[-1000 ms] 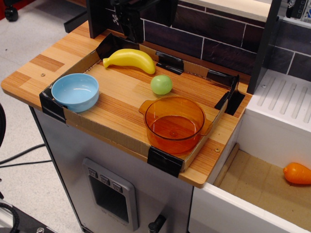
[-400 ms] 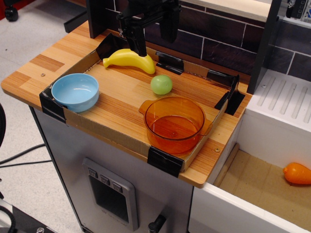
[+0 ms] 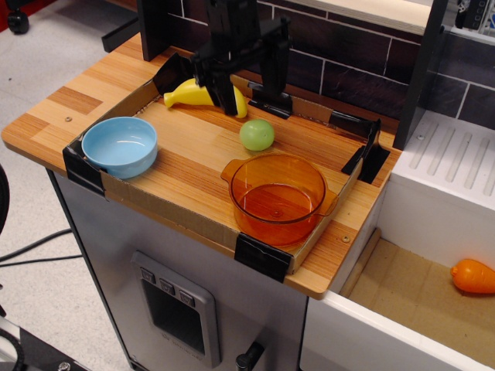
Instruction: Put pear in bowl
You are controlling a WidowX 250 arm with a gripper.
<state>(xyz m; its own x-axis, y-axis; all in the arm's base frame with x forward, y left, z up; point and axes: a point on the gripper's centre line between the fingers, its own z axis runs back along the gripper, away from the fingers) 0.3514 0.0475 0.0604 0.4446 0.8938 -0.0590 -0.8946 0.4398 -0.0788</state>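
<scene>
You see wooden counter (image 3: 100, 81), cardboard tray (image 3: 193, 212) taped on top, dark tiled wall (image 3: 348, 73) behind, grey floor left. Pear (image 3: 257, 134) sits on tray, roundish, long axis not discernible; just behind orange pot (image 3: 280, 197), well apart from blue bowl (image 3: 120, 145) at left. Gripper (image 3: 251, 94) above and behind pear, fingers spread, nothing held; partly hides banana (image 3: 189, 93).
</scene>
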